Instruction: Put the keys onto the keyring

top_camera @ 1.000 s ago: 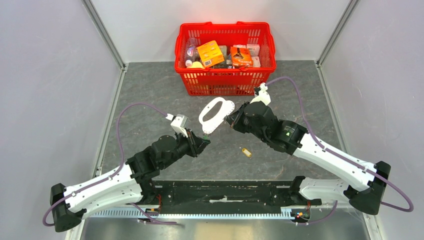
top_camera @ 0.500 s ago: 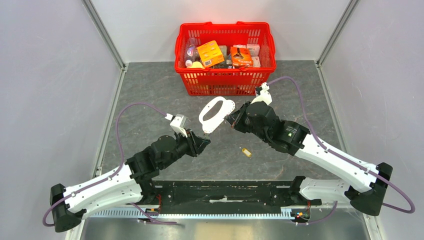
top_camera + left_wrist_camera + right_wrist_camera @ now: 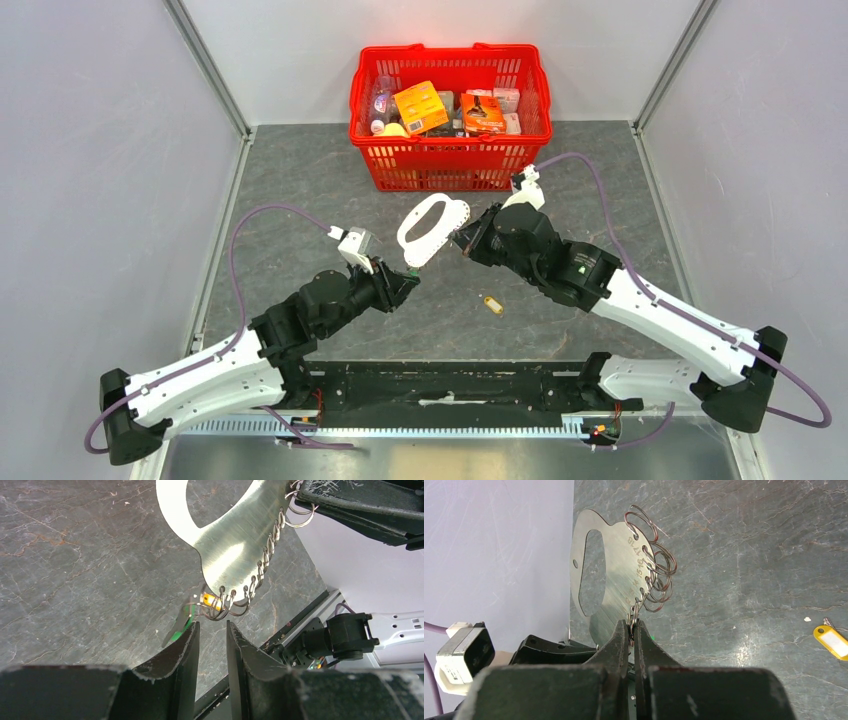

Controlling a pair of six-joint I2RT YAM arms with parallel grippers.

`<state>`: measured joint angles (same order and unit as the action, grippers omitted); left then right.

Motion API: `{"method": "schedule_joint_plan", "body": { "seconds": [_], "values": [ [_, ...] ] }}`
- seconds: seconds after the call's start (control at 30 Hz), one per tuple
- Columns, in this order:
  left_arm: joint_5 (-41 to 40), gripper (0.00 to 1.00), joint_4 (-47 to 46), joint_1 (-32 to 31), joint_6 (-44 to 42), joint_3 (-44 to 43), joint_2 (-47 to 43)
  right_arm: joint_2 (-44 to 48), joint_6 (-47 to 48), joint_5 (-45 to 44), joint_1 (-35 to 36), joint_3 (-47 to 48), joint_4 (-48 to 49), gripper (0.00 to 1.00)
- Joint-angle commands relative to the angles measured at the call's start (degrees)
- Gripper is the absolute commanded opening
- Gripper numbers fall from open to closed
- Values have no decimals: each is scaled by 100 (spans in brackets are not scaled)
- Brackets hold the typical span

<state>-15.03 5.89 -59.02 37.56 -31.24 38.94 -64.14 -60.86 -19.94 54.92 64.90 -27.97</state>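
Note:
The keyring is a flat shiny metal plate with a handle hole and several wire rings along one edge, held up above the table. My right gripper is shut on one ring at the plate's edge. My left gripper is just below the plate's lower end, jaws a narrow gap apart with nothing between them. The green key hangs by the lowest rings, against the outside of my left finger. The yellow-orange key lies on the table, also in the right wrist view.
A red basket full of packets stands at the back, just behind the plate. Grey walls stand on both sides. The black base rail runs along the near edge.
Almost nothing: my left gripper has eased back slightly. The plate stays in my right gripper. The yellow-orange key has not moved.

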Motion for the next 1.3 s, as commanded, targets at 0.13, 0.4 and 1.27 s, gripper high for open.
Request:
{"method": "schedule_joint_plan", "body": {
  "seconds": [0.13, 0.4, 1.27],
  "values": [
    [-140, 33, -213, -26, -210, -191, -43, 252, -44, -37, 23, 287, 186, 1],
    [15, 43, -528, -30, -93, -38, 30, 233, -58, 1, 17, 286, 218, 3],
    [39, 52, -835, -25, -414, 179, -309, 319, -43, 105, 19, 269, 247, 3]
  ]
}}
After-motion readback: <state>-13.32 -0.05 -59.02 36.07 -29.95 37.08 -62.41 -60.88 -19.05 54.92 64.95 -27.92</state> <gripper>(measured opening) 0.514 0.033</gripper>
